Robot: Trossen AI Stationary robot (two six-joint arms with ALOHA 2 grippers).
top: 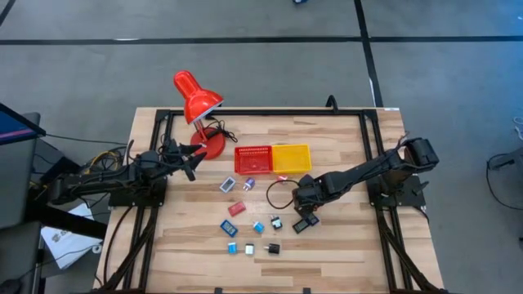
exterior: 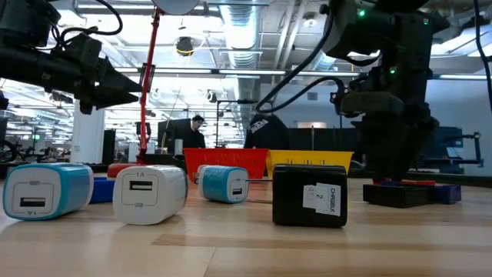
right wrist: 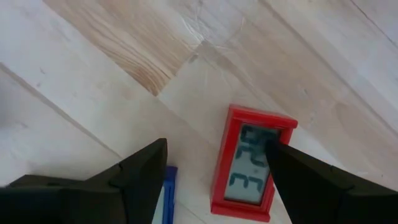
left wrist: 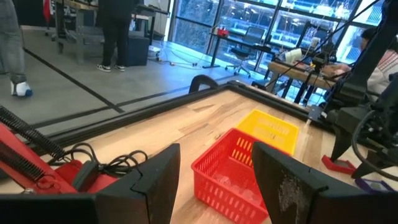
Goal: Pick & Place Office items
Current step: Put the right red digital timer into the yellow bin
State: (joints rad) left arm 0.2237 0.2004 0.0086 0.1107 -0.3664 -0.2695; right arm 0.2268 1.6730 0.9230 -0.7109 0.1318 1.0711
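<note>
- Table (top: 343, 245): wooden top filling the centre of the high view, with the lamp (top: 196, 102) at upper left of it.
- Baskets: red basket (top: 253, 158) and yellow basket (top: 292, 157) stand side by side at mid-frame, touching.
- Left gripper (top: 189, 161): parked at left of centre, beside the lamp base. Jaws stand apart and hold nothing; the left wrist view shows only the baskets between its fingers.
- Right gripper (right wrist: 214, 165): lowered over the table just below and right of the yellow basket in the high view. Jaws released, spread wide, gripping nothing; one finger overlaps the clock's face in the right wrist view, contact not confirmed.
- Office items (top: 249, 229): scattered below the baskets, mostly lower centre; none is seen in a basket.
- Clock (right wrist: 252, 163): small red piece with a digital face, lying flat between the right fingers, off-centre toward one. A blue piece (right wrist: 166, 196) lies just beside the other finger.
- Step in hand, as judged: grasp the clock. Centre the jaws across its narrow sides, keep clear of the blue piece, descend to the table, then close.
</note>
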